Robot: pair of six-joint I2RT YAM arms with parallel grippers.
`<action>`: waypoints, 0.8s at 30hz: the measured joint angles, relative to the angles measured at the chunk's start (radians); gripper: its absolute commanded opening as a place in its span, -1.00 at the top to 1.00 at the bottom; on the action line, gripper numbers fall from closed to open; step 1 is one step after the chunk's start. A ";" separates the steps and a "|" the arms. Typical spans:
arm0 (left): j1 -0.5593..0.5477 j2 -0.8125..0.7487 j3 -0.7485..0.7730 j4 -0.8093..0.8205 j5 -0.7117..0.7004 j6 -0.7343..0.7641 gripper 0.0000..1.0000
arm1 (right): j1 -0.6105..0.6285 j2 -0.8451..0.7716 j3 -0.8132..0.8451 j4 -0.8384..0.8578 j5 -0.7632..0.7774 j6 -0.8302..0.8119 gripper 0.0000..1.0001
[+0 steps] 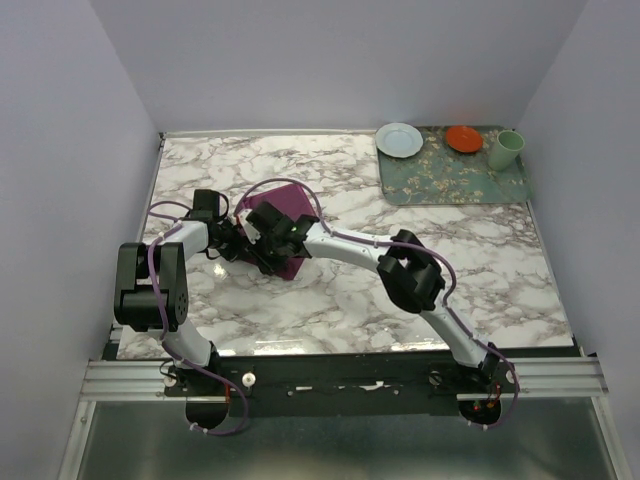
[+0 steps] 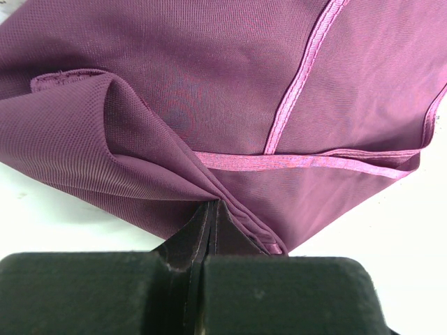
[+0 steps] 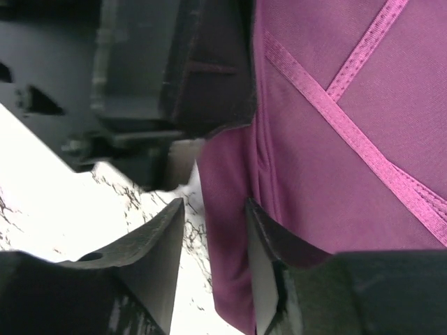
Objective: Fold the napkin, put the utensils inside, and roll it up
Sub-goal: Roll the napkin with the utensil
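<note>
The left gripper [image 2: 211, 209] clamps a fold of the napkin [image 2: 209, 84], which spreads toward the far edge of the table [image 1: 420, 280]; the right gripper [image 3: 215, 230], jaws half parted, straddles its edge alongside.

Both of your arms are built alike: slim white tubular links joined by chunky black joint housings. On the left arm [image 1: 150, 285] the largest housing is a rounded black block with a white link running off each end. The right arm [image 1: 350, 245] has the same white link, ending in a bulky black elbow block [image 1: 410, 272]. A thin purple cable [image 1: 152, 265] runs along the outside of each arm, looping loose near the bases. Your left end effector [image 2: 209, 223] is matte black, with a broad rectangular body and two wedge-shaped fingers. Your right end effector [image 3: 213, 241] is the same matte black, and its thick, angular fingers [image 3: 160, 244] have smooth inner faces.
</note>
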 measured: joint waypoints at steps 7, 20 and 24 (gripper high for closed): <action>0.002 0.000 0.000 0.000 0.002 0.000 1.00 | 0.031 -0.002 -0.023 0.034 0.105 -0.008 -0.01; 0.006 0.003 0.000 0.002 0.012 0.003 1.00 | 0.071 0.004 -0.043 0.079 0.279 -0.004 0.87; 0.011 0.005 0.000 0.014 0.012 0.004 1.00 | 0.072 0.002 -0.041 0.093 0.282 -0.011 0.99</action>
